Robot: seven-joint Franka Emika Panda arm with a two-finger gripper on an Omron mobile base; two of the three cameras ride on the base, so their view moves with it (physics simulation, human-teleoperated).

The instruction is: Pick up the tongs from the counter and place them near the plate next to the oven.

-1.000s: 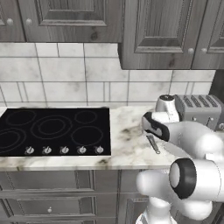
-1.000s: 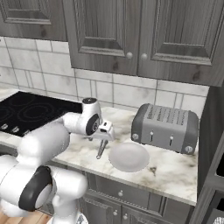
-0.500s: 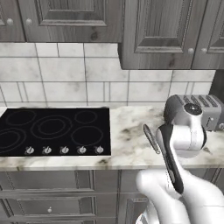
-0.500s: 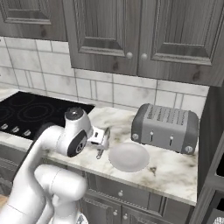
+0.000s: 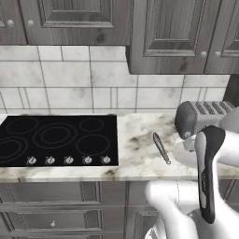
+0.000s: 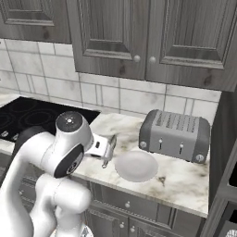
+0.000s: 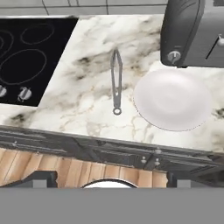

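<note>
From behind the arm's left we look forward and down on the counter [image 5: 135,163], cooktop [image 5: 56,140] at its left end. From behind its right we face the toaster [image 6: 175,135] end. Our hand camera looks down, closer, past the counter's front edge. All three share the plate [image 7: 171,99] and tongs [image 7: 116,81].

In the hand view the tongs [image 7: 116,81] lie flat on the bench [image 7: 87,105], the plate [image 7: 172,99] just beside them at 3 o'clock; the toaster [image 7: 192,33] at 1 o'clock; the cooktop [image 7: 30,54] at 9 o'clock.
</note>
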